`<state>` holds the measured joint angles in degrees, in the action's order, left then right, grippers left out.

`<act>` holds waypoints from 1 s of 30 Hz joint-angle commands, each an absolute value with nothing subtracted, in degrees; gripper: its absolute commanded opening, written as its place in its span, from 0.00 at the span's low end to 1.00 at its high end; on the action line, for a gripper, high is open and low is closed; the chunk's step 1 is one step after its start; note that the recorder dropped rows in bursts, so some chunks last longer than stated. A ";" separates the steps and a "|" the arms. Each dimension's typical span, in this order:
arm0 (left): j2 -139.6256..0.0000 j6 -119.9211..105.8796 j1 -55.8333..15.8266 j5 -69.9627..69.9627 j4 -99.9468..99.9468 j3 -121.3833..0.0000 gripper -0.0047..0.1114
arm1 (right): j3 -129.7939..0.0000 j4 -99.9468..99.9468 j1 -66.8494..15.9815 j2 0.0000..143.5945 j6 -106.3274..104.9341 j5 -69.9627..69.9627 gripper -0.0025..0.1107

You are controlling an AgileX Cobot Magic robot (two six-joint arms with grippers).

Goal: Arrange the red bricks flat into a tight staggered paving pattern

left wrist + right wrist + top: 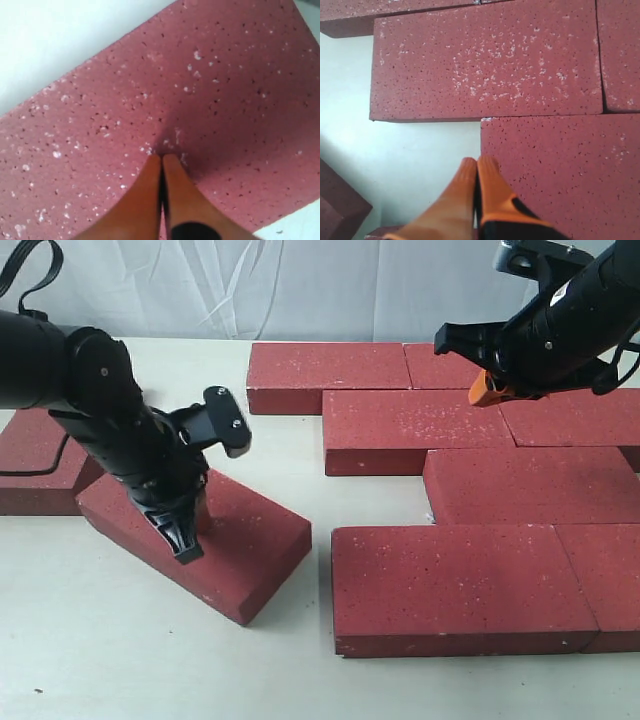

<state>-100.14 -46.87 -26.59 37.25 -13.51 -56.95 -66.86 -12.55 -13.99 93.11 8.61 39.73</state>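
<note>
Several dark-red bricks lie flat in staggered rows at the right, among them a back brick (328,375), a second-row brick (415,430) (485,60), a third-row brick (530,483) (560,170) and a front brick (455,585). One loose brick (235,550) (210,90) lies at an angle, left of the rows. My left gripper (202,515) (162,158) is shut, its orange tips resting on that brick's top face. My right gripper (487,390) (478,161) is shut and empty, held above the paved rows near the third-row brick's corner.
Another red brick (35,455) lies at the far left, partly under the left arm, with a black cable over it. The pale table (120,660) (420,145) shows between the loose brick and the rows. A white curtain hangs behind.
</note>
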 commanded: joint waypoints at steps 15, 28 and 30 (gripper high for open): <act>-97.90 -25.67 -22.99 32.92 -17.51 -60.24 0.04 | -67.17 -13.30 -13.72 92.56 8.07 39.07 0.02; -94.90 -53.00 -22.99 37.98 -24.37 -57.72 0.04 | -67.17 -14.40 -13.72 92.56 7.17 39.07 0.02; -94.90 -56.47 -22.99 37.74 -26.56 -56.80 0.04 | -67.17 -14.40 -13.72 92.56 7.17 39.07 0.02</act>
